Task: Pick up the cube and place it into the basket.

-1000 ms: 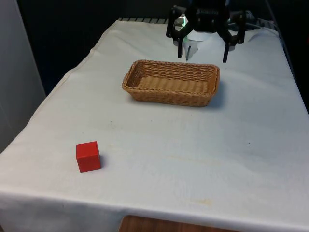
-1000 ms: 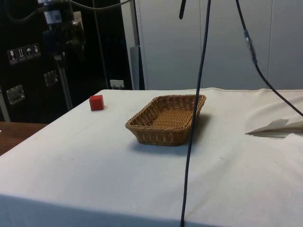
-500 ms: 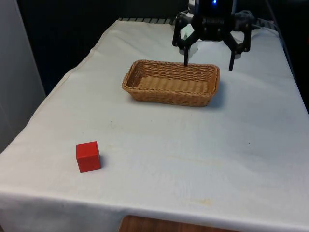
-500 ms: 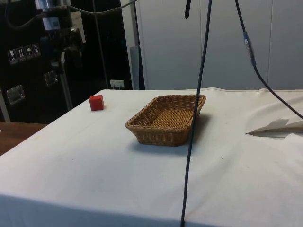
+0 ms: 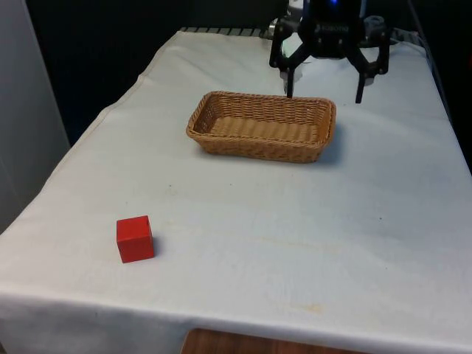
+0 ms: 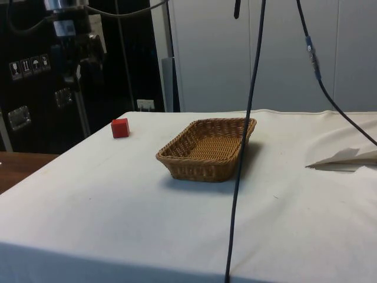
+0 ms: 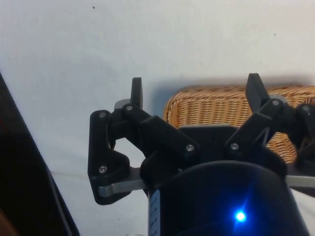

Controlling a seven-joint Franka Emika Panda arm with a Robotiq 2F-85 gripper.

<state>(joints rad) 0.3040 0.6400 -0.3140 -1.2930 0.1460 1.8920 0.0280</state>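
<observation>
A red cube (image 5: pixel 135 238) sits on the white cloth near the table's front edge, on the front view's left; the side view has the cube (image 6: pixel 120 127) at the far left of the table. The wicker basket (image 5: pixel 258 151) lies mid-table with nothing inside, seen from the side as basket (image 6: pixel 203 170). My gripper (image 5: pixel 324 94) hangs open high up in front of the basket's near rim, far from the cube. In the wrist view the gripper (image 7: pixel 195 90) is spread wide with nothing between its fingers, one end of the basket (image 7: pixel 216 105) behind it.
In the side view a black cable (image 6: pixel 238 165) hangs down in front of the basket, and a fold of cloth (image 6: pixel 347 158) rises at the right. A dark stand (image 6: pixel 70 53) stands beyond the table's left end.
The gripper has drifted toward the front view's right, first dropping a little and then rising slightly, staying open. Cube and basket have not moved.
</observation>
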